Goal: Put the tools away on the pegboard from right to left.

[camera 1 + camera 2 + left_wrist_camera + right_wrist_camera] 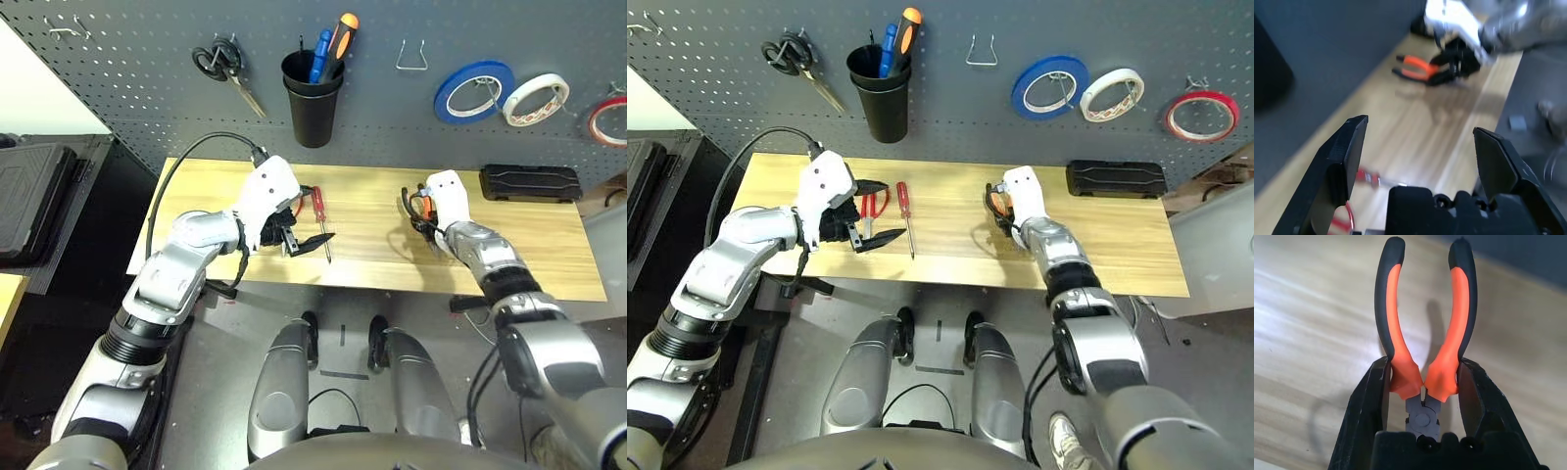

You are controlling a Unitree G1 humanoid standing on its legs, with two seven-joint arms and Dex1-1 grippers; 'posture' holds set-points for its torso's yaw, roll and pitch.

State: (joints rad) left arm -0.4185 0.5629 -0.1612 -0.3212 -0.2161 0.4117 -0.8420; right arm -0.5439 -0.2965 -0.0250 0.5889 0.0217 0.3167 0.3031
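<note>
Pliers (1424,357), orange and black, are clamped between the fingers of the right gripper (1422,396) at the base of the handles, just above the pivot. The right wrist view shows this grip plainly; the head views show the gripper above the wooden table (529,259), at about 3 o'clock from the table's centre. The pliers' long axis runs along the gripper's fingers, handles pointing away from the wrist.

Left gripper (1418,161) stands wide open, holding nothing, above the red-handled scissors (872,206) and beside the red-handled screwdriver (904,201).

Black cup (312,103) on the pegboard (147,88) holds blue-handled and orange-handled tools.
</note>
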